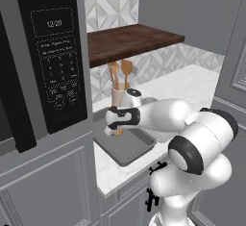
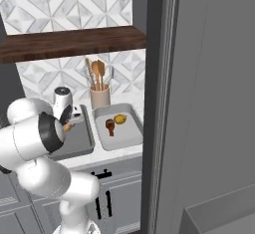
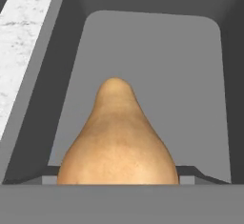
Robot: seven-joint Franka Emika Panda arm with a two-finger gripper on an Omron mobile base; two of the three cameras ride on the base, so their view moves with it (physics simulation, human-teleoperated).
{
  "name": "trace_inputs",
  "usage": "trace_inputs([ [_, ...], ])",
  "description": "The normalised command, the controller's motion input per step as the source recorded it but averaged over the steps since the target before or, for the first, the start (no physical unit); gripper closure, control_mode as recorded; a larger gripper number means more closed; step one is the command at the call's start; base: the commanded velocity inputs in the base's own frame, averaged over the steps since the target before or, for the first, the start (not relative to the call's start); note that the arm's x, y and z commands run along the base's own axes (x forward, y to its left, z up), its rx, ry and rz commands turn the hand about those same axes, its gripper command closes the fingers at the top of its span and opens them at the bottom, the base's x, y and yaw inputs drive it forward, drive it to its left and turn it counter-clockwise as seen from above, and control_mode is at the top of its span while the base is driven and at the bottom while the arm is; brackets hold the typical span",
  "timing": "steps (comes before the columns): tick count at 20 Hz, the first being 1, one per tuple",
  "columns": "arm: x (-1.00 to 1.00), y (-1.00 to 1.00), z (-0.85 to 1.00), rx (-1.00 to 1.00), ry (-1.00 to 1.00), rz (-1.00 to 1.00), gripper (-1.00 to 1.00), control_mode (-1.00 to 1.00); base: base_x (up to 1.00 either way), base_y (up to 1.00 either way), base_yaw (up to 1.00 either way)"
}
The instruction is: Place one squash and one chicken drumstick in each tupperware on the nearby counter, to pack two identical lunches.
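Hand view first: a tan, pear-shaped squash (image 3: 116, 137) is seen right up against the lens, its narrow neck pointing away over the flat grey floor of a tupperware tray (image 3: 190, 75), with a strip of the marble surface (image 3: 24, 37) at the upper left. The fingertips themselves are hidden behind the fruit, so contact cannot be confirmed, though the squash appears to be gripped by the tool at its broad belly, the jaws standing wide. From the left base view the tool (image 1: 116, 131) is caught low over the near tray (image 1: 126, 148), a small orange-tan shape showing beneath it. Over on the right base view, the second tray (image 2: 119, 136) is already stocked: a yellow squash (image 2: 119, 119) and a brown drumstick (image 2: 109, 126) lie just beside each other, next to the utensil crock (image 2: 99, 97).

Handling is judged as follows: the squash is probably firm, smooth-skinned and fairly light, so it can be squeezed without damage but may slip or roll. The wide belly is best taken, across its roundest part, not the tapered neck.
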Motion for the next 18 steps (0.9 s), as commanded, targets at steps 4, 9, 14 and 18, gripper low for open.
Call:
trace_inputs([
  [4,0.54,0.03,-0.23,-0.04,-0.07,0.01,-1.00,-1.00,0.00,0.00,0.00],
  [9,0.33,0.00,-0.02,-0.02,-0.12,0.00,-1.00,-1.00,0.00,0.00,0.00],
  [14,0.16,0.00,0.00,-0.01,-0.07,0.00,-1.00,-1.00,0.00,0.00,0.00],
  [18,-0.11,-0.02,0.06,0.00,-0.01,0.00,-1.00,-1.00,0.00,0.00,0.00],
])
